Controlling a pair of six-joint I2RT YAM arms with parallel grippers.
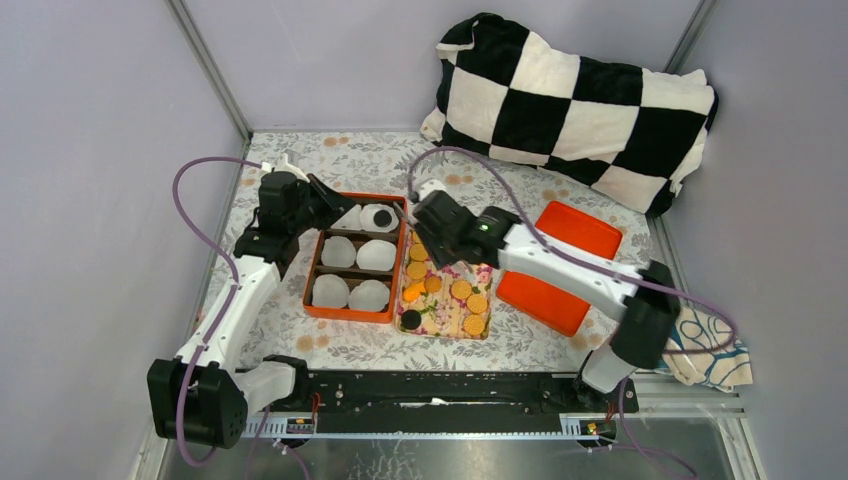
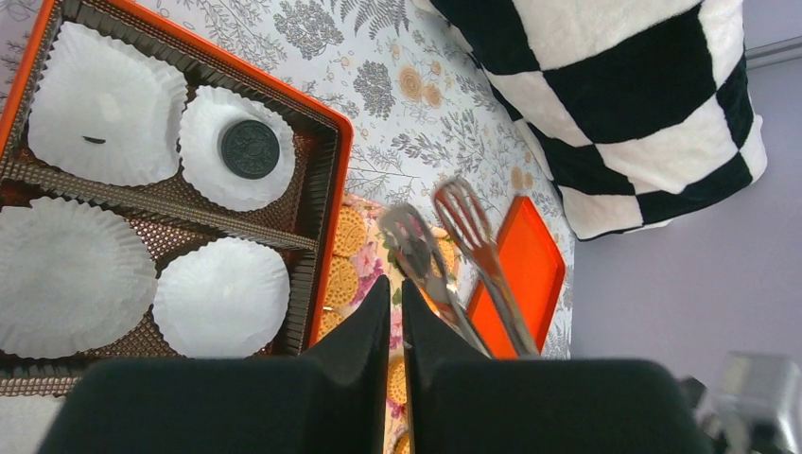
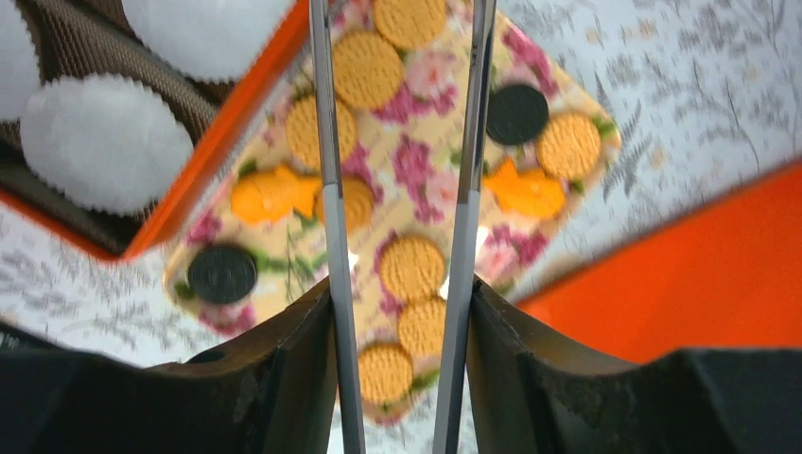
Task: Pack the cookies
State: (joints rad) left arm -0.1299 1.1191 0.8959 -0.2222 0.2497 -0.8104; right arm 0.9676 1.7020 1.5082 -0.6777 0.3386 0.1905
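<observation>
— Pincers, then: how does the left one stand?

— Left pincer [image 2: 395,288] has its fingers together on nothing. It hangs over the box [image 2: 326,236]. Ahead of its tips and to their left, one black cookie [image 2: 250,148] sits in a cup [image 2: 203,170]. The other cups around it look empty.

— And the right?

— Right pincer [image 3: 402,303] is clamped on tongs [image 3: 326,142], whose two arms stand apart. Below them lies the tray [image 3: 416,165] with the loose cookies [image 3: 412,267], mostly golden and two of them black. None is gripped.

— So which step is this?

— Choosing the next cookie, I'd say. One is packed and nearly all remain.

— What does the next move need?

— The tongs must come down until their arms straddle a single cookie, perhaps a golden one lying between them. Then squeeze, lift, and carry it left to an empty cup. The cookies lie flat and close together, so the tips must reach the tray without catching a neighbour.
</observation>
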